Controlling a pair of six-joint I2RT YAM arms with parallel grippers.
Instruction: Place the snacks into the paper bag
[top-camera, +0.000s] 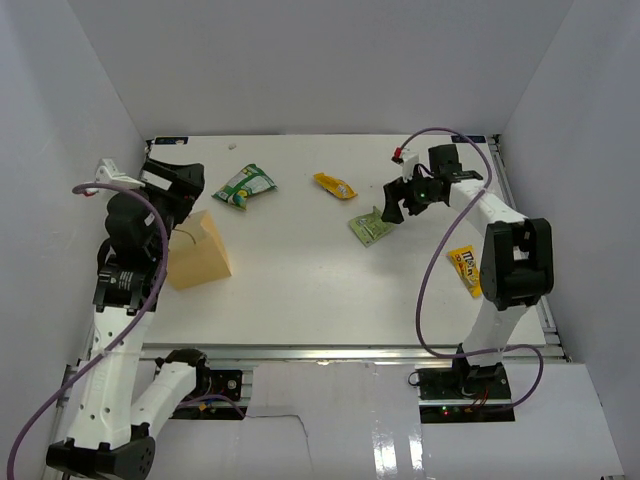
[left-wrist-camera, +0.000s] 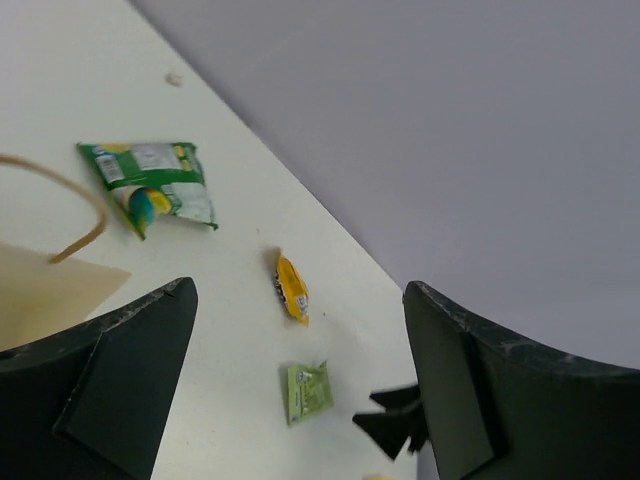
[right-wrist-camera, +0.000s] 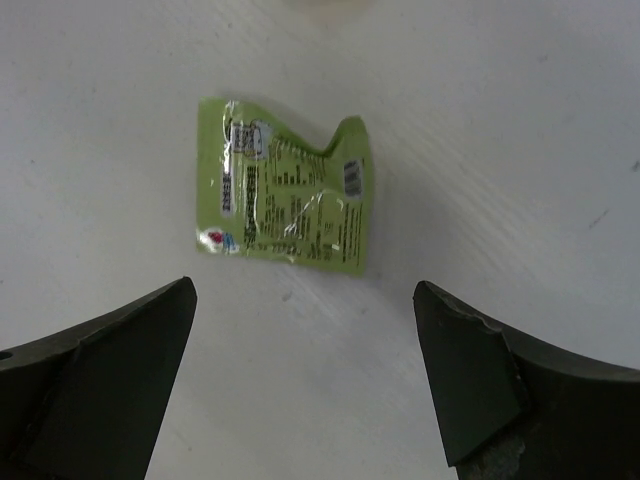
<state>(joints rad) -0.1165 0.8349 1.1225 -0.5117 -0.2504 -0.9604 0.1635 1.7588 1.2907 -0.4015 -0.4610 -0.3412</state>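
Four snack packets counted on the white tabletop (top-camera: 300, 290), with no fifth in sight (possibly inside the bag; cannot tell). At the far left, a small tan-brown kraft paper bag (top-camera: 200, 258), seemingly upright near the table's left edge. Judged light, thin-walled and easily tipped or crumpled, so better not nudged sideways. Just behind it, the left gripper (left-wrist-camera: 298, 320), spread wide in its wrist view and gripping nothing, close by the bag's top with the thin loop handle (left-wrist-camera: 95, 200) beside one finger. Next rightward, a green-and-white crinkled packet (top-camera: 245, 185), flat near the far edge and well apart from the bag. Then a narrow orange-yellow wrapper (top-camera: 334, 185), flat and alone. Then a pale green square foil sachet (right-wrist-camera: 290, 205), slightly creased, with a notch in one edge. Judged feather-light, thin, soft and slick, likelier to slide under a finger than to lift. Best pinched across a crimped edge, with fingertips lowered to the table before closing. Just right of it and above the table, the right gripper (right-wrist-camera: 303, 290), jaws fully apart and the sachet still ahead of its fingertips, touching nothing and holding nothing. Farthest right, a yellow M&M's pack (top-camera: 463, 268), flat beside the right arm (top-camera: 515, 265). Looks somewhat fuller and firmer, probably graspable across its short width.
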